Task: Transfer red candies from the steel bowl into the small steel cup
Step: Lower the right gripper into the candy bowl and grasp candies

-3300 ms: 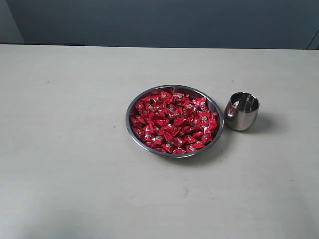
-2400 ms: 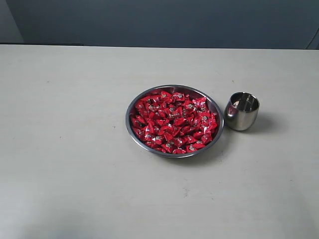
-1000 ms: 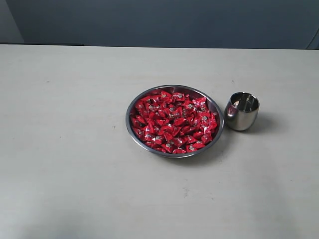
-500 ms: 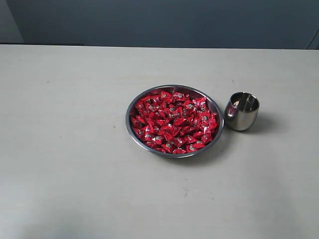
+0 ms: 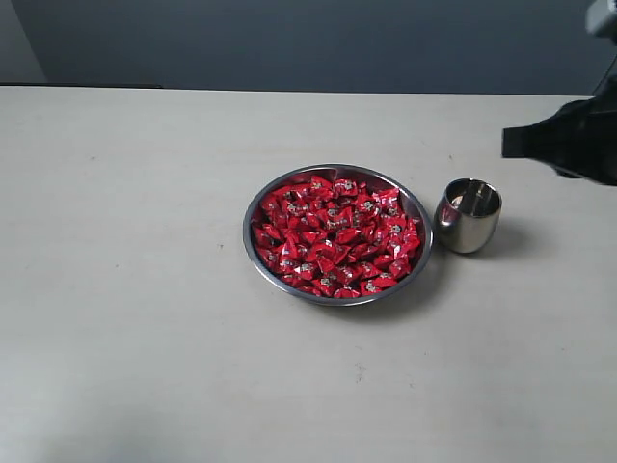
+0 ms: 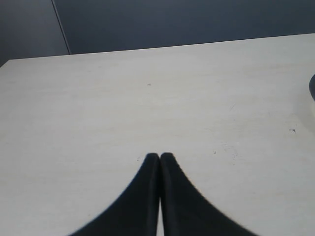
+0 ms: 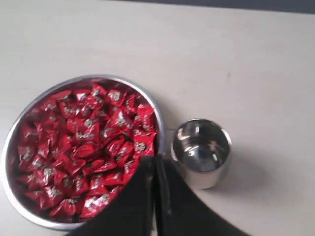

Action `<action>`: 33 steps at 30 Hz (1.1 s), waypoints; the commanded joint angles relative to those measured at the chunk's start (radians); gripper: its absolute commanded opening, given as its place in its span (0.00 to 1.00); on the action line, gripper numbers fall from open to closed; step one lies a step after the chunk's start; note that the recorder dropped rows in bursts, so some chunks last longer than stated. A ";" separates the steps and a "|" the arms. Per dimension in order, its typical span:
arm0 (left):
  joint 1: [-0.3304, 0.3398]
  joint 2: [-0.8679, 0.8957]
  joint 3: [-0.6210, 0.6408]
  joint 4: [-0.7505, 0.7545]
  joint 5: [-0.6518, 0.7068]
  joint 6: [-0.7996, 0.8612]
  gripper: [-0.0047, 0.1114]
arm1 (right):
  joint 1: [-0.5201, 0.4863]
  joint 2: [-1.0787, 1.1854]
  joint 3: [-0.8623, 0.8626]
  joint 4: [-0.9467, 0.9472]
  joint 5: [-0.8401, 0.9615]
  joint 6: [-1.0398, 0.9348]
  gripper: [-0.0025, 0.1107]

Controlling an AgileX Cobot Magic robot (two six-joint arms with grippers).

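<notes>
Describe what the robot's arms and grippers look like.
The left gripper and right gripper look alike: matte black fingers curving from broad bases to narrow rounded tips. The exterior view shows the right arm only as a blurred, blocky black shape. No cables or markings show.

A wide, shallow steel bowl (image 5: 248, 231) sits flat, its thin rim shining. Red candies (image 5: 335, 236) in glossy wrappers with tiny pale marks fill it in a loose heap, almost rim to rim. A small polished steel cup (image 5: 468, 222), round-bellied, stands upright with its mouth up, just right of the bowl in the exterior view.
</notes>
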 commanded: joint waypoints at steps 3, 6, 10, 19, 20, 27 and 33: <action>-0.008 -0.005 -0.008 0.002 -0.005 -0.002 0.04 | 0.203 0.309 -0.140 0.016 -0.002 -0.042 0.33; -0.008 -0.005 -0.008 0.002 -0.005 -0.002 0.04 | 0.263 0.448 -0.224 0.013 -0.002 -0.046 0.33; -0.008 -0.005 -0.008 0.002 -0.005 -0.002 0.04 | 0.294 0.612 -0.334 -0.012 0.016 -0.046 0.33; -0.008 -0.005 -0.008 0.002 -0.005 -0.002 0.04 | 0.292 0.804 -0.501 -0.047 0.020 -0.042 0.33; -0.008 -0.005 -0.008 0.002 -0.005 -0.002 0.04 | 0.290 0.821 -0.515 -0.044 0.017 -0.035 0.33; -0.008 -0.005 -0.008 0.002 -0.005 -0.002 0.04 | 0.287 0.909 -0.564 -0.051 0.045 -0.024 0.33; -0.008 -0.005 -0.008 0.002 -0.005 -0.002 0.04 | 0.287 0.916 -0.566 -0.102 0.057 -0.023 0.11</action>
